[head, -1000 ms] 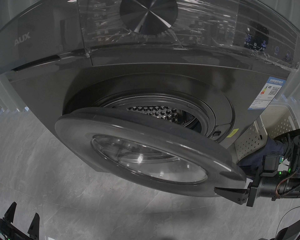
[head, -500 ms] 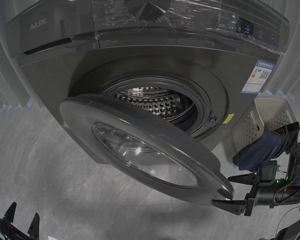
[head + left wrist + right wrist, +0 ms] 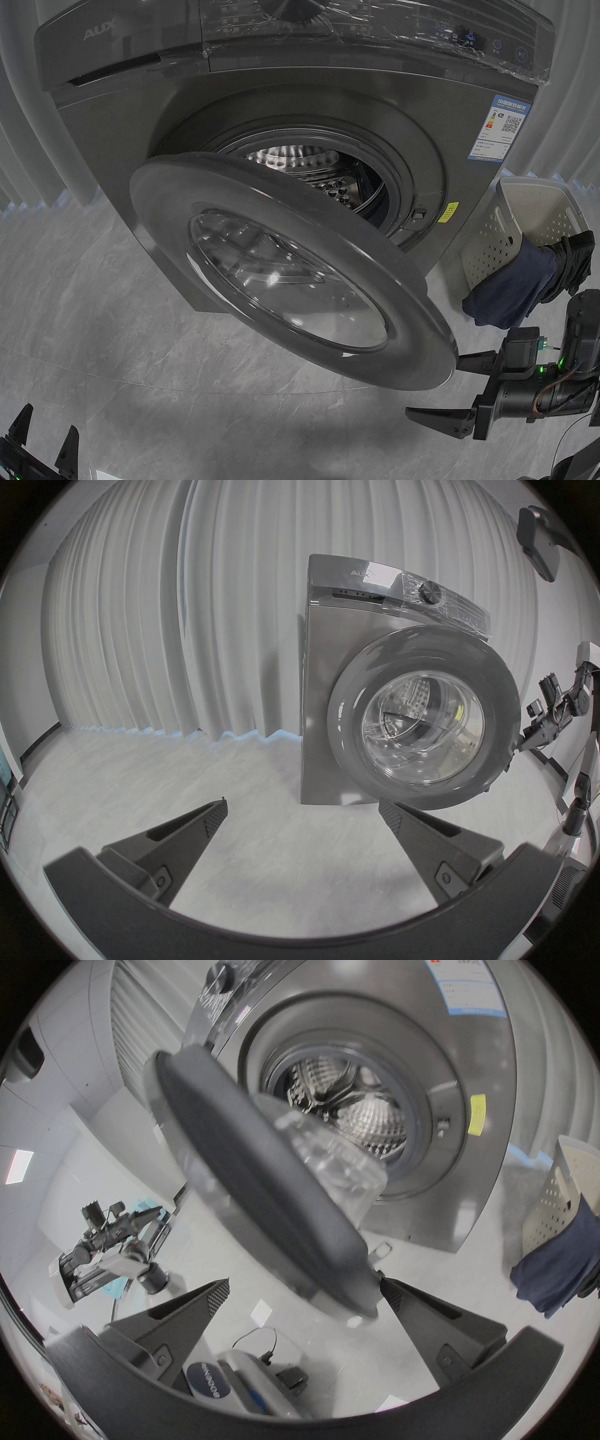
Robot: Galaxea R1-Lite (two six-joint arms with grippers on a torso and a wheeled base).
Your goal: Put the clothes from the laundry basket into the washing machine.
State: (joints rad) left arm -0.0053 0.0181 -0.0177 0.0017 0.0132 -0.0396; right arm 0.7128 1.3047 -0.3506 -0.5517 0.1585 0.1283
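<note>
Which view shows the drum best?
Right wrist view: it looks past the door into the drum. Head view catches a part above the door; in the left wrist view the door covers it.

Right gripper (image 3: 434, 387) and left gripper (image 3: 49, 419) both sit low, jaws apart.

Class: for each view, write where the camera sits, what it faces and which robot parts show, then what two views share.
Head view: on the head, looking down at washer, door and basket; both arms' jaws show.
Left wrist view: left wrist, facing the door's front from afar; left jaws open.
Right wrist view: right wrist, facing the drum past the door's edge; right jaws open.
Shared: head and right wrist views show the basket.
</note>
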